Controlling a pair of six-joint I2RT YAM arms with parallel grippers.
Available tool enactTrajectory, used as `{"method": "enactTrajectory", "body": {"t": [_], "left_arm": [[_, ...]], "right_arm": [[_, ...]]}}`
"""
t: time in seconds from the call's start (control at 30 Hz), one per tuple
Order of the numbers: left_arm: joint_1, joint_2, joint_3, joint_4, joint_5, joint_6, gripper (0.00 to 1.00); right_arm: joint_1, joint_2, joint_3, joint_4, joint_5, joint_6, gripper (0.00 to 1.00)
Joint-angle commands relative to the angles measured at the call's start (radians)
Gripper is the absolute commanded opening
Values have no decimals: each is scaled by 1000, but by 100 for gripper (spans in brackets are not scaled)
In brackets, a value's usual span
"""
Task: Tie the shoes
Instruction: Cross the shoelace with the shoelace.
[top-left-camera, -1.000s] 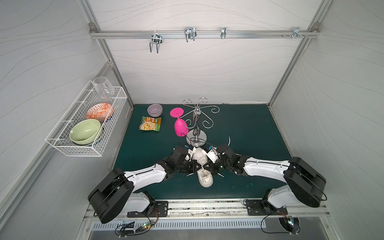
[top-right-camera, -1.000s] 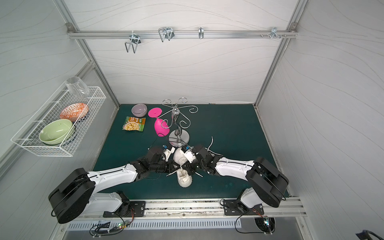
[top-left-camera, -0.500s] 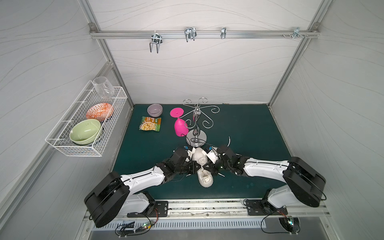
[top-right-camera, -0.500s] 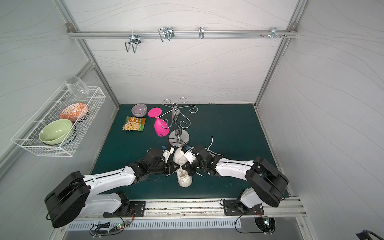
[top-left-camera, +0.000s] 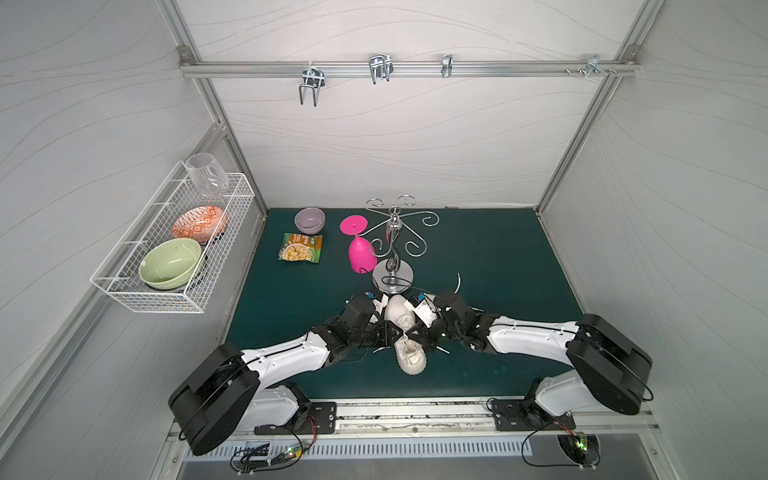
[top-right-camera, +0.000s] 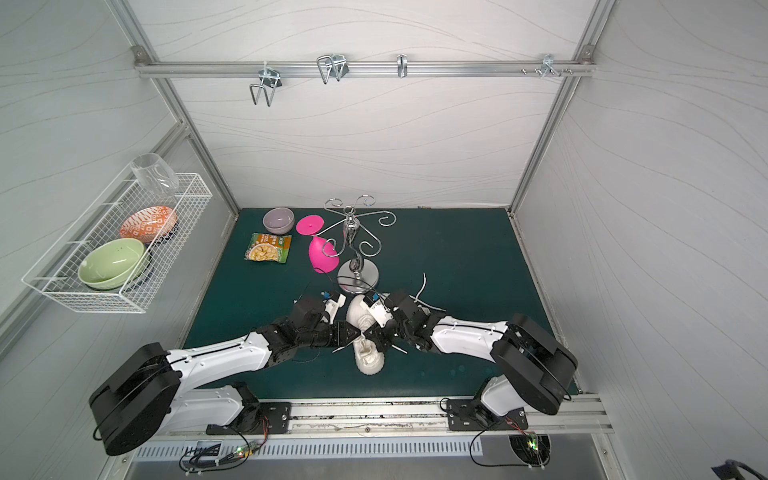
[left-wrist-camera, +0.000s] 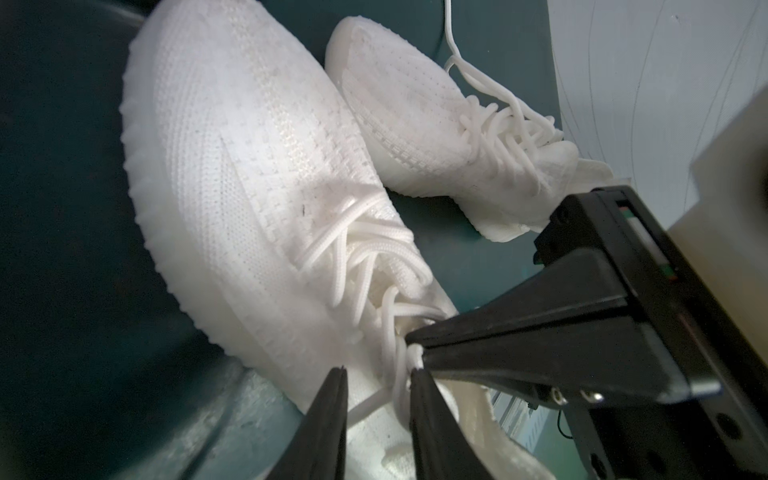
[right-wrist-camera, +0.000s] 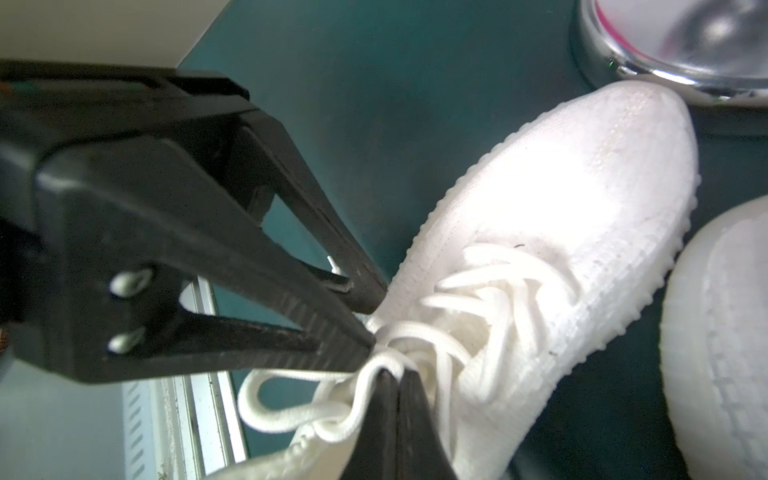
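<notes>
One cream-white shoe (top-left-camera: 411, 360) lies mid-table, its toe toward the chrome stand and its laces under both grippers. My left gripper (left-wrist-camera: 378, 374) stands open over the tongue with a lace strand (left-wrist-camera: 397, 374) loose between its fingers; the right wrist view also shows these jaws apart (right-wrist-camera: 372, 322). My right gripper (right-wrist-camera: 395, 376) is shut on a lace beside a small loop (right-wrist-camera: 266, 399), tip to tip with the left one (top-left-camera: 397, 334). The second shoe (left-wrist-camera: 415, 112) lies beside the first, mostly hidden under the right arm in both top views. Its loose lace (top-left-camera: 458, 282) trails onto the mat.
A chrome stand's base (top-left-camera: 392, 274) sits just beyond the shoe's toe, with a pink glass (top-left-camera: 361, 257) lying beside it. A snack packet (top-left-camera: 300, 247) and a lilac bowl (top-left-camera: 309, 219) lie at the back left. A wire basket (top-left-camera: 124, 286) of dishes hangs on the left wall.
My left gripper has opened and let go of the lace it pinched. The right gripper stays shut in place, and the shoe has not moved.
</notes>
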Motion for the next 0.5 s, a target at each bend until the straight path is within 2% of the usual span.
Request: {"method": "enactTrajectory", "body": {"t": [0.0, 0.23, 0.37, 0.47], "left_arm": [[9, 17, 8, 72, 58, -31, 23], [7, 69, 20, 91, 105, -45, 16], [8, 70, 23, 96, 110, -45, 1], [7, 42, 12, 93, 82, -30, 0]], "right_arm": [[8, -12, -23, -45, 10, -10, 0], [9, -16, -24, -46, 13, -11, 0], [9, -19, -27, -46, 16, -12, 0], [7, -19, -28, -46, 11, -13, 0]]}}
